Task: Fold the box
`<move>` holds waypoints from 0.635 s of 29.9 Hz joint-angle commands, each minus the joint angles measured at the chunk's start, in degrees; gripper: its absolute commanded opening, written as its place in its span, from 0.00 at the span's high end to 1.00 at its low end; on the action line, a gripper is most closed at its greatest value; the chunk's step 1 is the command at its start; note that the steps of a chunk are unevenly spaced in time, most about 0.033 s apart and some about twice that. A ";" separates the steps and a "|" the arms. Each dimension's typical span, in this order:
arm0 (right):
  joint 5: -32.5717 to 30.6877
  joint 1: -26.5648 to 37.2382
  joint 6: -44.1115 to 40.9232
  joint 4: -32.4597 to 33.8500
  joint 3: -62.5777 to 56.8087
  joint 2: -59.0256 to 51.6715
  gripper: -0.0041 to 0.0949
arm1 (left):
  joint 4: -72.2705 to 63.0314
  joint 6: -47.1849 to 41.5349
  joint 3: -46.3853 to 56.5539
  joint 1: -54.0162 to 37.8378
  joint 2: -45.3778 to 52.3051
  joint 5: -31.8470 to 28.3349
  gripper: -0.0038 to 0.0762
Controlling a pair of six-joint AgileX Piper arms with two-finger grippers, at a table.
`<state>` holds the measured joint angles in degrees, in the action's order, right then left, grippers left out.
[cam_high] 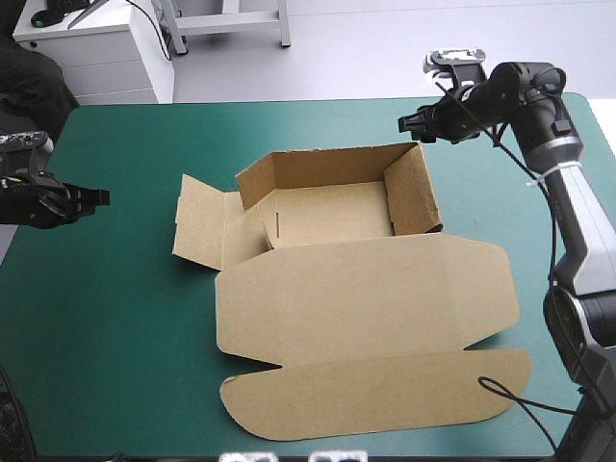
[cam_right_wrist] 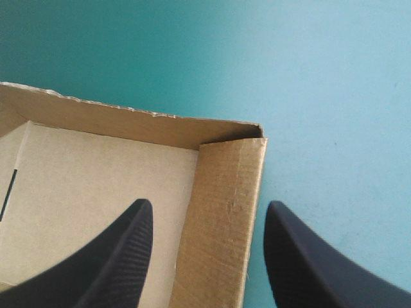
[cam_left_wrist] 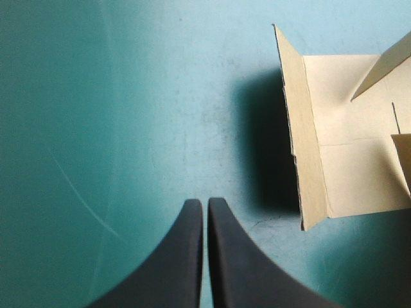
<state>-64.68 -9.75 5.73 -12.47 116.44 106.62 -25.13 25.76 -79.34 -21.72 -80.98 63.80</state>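
Nothing can be read in any of the views: no writing, label, brand, number or sign. The box [cam_high: 366,289] shows only plain brown board, and the table [cam_high: 115,318] only its plain teal-green cover.

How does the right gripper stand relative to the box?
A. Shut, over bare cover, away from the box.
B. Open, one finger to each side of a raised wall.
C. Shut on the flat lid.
B: in the right wrist view the right gripper has its fingers apart, one over the floor of the box, the other over the teal-green cover, with the raised wall between them.
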 commanded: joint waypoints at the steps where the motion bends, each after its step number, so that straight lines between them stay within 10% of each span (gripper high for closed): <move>1: -1.69 0.27 0.18 1.20 4.56 -3.10 0.45 | -2.09 0.43 -1.40 -0.17 1.70 -1.21 0.94; 19: -6.82 0.27 -1.24 2.42 3.42 6.80 0.47 | -1.97 0.43 -1.40 -0.17 1.70 1.42 0.94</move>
<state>-71.58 -9.75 4.22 -9.44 118.48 115.24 -25.13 26.27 -79.34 -21.72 -80.98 66.47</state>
